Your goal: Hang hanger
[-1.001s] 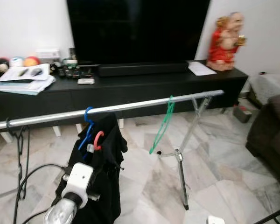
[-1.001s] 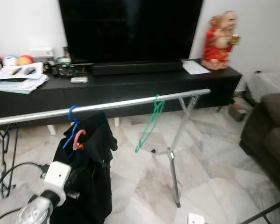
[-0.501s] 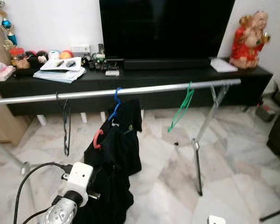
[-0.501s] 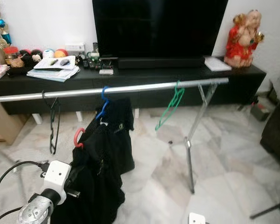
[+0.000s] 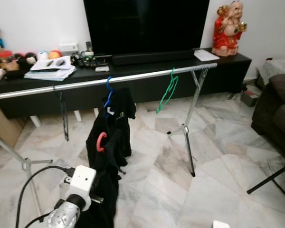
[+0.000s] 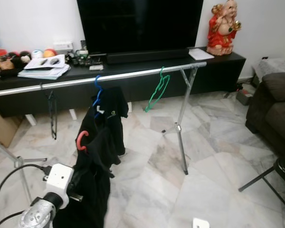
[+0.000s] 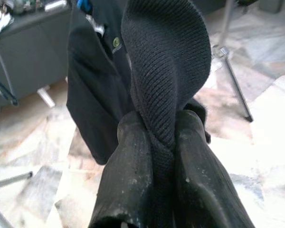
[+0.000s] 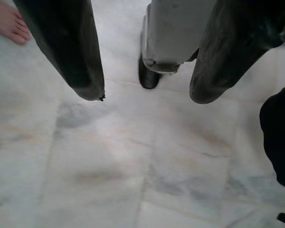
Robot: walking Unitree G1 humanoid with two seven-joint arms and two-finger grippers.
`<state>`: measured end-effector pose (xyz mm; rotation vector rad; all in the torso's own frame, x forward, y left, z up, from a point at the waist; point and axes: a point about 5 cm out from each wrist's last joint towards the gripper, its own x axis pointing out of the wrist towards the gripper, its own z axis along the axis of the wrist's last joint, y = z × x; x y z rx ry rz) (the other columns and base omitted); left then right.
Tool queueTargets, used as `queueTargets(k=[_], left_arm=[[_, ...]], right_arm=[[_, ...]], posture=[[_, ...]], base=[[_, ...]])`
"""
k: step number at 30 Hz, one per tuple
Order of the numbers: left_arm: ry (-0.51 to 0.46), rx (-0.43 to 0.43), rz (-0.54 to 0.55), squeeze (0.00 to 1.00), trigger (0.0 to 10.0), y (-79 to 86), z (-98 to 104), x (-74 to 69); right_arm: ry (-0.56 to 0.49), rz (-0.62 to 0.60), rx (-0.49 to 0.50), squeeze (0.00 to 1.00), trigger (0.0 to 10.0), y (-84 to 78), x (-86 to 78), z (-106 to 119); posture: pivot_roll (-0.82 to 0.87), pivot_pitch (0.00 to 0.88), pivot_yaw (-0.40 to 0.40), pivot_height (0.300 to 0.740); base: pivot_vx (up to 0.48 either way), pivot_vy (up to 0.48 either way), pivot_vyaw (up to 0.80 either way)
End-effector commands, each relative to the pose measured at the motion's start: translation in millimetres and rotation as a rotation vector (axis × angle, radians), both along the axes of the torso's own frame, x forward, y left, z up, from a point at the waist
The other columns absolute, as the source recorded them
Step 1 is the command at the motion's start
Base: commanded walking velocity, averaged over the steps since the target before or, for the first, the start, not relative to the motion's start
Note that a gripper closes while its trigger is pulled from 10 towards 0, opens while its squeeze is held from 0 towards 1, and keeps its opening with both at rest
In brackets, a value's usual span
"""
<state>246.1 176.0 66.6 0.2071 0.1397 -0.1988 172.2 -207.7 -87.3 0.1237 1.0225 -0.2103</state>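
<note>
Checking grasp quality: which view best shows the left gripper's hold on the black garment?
Left wrist view: the left gripper has both fingers pinched on a fold of the black garment, seen close up. The eye views show the garment hanging from the left gripper, the fingers hidden. The right wrist view shows floor.

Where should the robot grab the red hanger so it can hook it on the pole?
Probably the red hanger by its neck, just below the curved hook, coming from the robot's right side. The hook pokes out of the black garment there, and must stay free to go over the silver rail. The left gripper is pinching the cloth.
</note>
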Motion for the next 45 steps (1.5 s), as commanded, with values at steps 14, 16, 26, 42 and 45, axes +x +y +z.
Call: queueTargets(k=[14,16,26,42,45], left_arm=[[-0.036,0.008,0.003,0.0,10.0,3.8,9.8,3.1],[-0.036,0.009,0.001,0.0,10.0,3.6,9.7,3.1],[-0.033,0.017,-0.008,0.0,10.0,3.8,9.3,3.5],[-0.041,0.012,-0.053,0.0,10.0,-2.8,11.0,4.8],[-0.03,0.022,-0.05,0.0,10.0,-2.8,10.1,5.2]], right_arm=[[-0.016,0.003,0.015,0.0,10.0,5.7,4.0,0.9],[-0.016,0.004,0.015,0.0,10.0,5.9,3.9,0.8],[-0.016,0.009,0.017,0.0,10.0,6.9,3.6,0.6],[-0.013,0.005,0.015,0.0,10.0,7.0,2.4,0.0],[-0.015,0.0,0.014,0.0,10.0,6.5,2.9,0.3]], posture=[[0.02,0.0,0.009,0.74],[0.02,0.0,0.009,0.74],[0.03,0.0,0.011,0.74],[0.02,0.0,0.009,0.74],[0.02,0.0,0.007,0.74]], base=[[-0.294,0.0,0.0],[-0.292,0.0,0.0],[-0.293,0.0,0.0],[-0.11,0.0,0.0],[0.0,0.0,0.0]])
